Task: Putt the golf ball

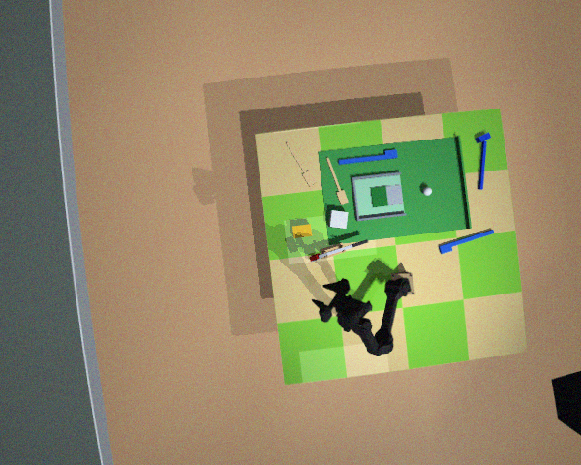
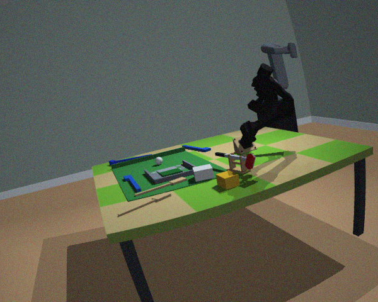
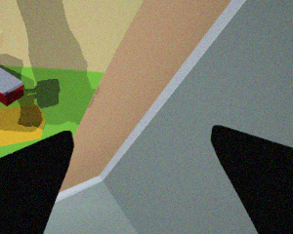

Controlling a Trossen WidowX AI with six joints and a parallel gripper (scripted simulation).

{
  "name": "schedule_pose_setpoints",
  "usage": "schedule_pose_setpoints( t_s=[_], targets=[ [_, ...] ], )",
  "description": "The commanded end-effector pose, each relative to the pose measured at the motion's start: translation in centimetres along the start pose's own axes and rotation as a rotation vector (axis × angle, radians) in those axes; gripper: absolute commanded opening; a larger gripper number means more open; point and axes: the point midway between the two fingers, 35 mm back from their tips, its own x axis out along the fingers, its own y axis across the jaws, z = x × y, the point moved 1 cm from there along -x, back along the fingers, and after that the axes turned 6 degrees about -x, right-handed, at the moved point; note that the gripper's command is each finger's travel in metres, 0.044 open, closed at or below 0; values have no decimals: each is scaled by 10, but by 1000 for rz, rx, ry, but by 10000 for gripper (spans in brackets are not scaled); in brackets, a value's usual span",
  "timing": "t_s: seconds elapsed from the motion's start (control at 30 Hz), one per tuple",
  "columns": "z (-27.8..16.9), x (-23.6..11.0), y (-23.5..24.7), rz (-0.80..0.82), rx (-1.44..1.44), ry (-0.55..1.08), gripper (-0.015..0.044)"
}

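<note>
1. Top view is showing a checkered green and tan worktop (image 1: 491, 320) standing on a brown floor, with a dark green mat (image 1: 431, 215) lying across its far half
2. A white golf ball (image 1: 427, 190) is sitting on the mat, apart from the grey ramp block with the raised green (image 1: 378, 196) at the mat's middle
3. The red putter (image 1: 337, 248) is resting just off the near edge of the mat, its red head (image 2: 249, 160) facing the exterior camera and its shaft propped on a small wooden stand (image 2: 239, 163)
4. The black arm (image 1: 381, 325) is bending over the near part of the worktop, and its fingers (image 1: 330, 295) are standing wide apart, holding nothing, near the putter but not touching it
5. Wrist view is looking past the two dark fingers toward the floor and wall, with the putter head (image 3: 5, 86) and a yellow block (image 3: 17, 127) showing at the left edge
6. The yellow block (image 2: 227, 179) is sitting beside the stand, and a white block (image 2: 203, 172) is lying at the mat's corner
7. Three blue bars are lying around the ramp, one on the mat (image 1: 367, 157), one near the worktop's far corner (image 1: 481, 160) and one off the mat's near side (image 1: 465, 240); a tan wooden stick (image 1: 337, 187) is lying on the mat beside the ramp
</note>
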Motion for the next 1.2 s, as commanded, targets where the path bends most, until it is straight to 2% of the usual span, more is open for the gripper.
schedule_pose_setpoints(
  t_s=[0.0,0.07,0.3,0.33,0.6,0.77,1.0,1.1,1.17],
  targets=[
    [-1,0,1,2,19,2,426],
    [-10,2,13,21,172,16,440],
    [-57,9,106,154,1285,169,440],
    [-60,11,117,170,1348,210,440],
    [-63,7,191,255,2238,405,440],
    [-56,2,231,295,2776,582,440],
    [-36,-9,278,330,3521,982,440],
    [-25,-14,295,333,3821,1255,440],
    [-16,-18,305,328,4001,1499,440]
  ],
)
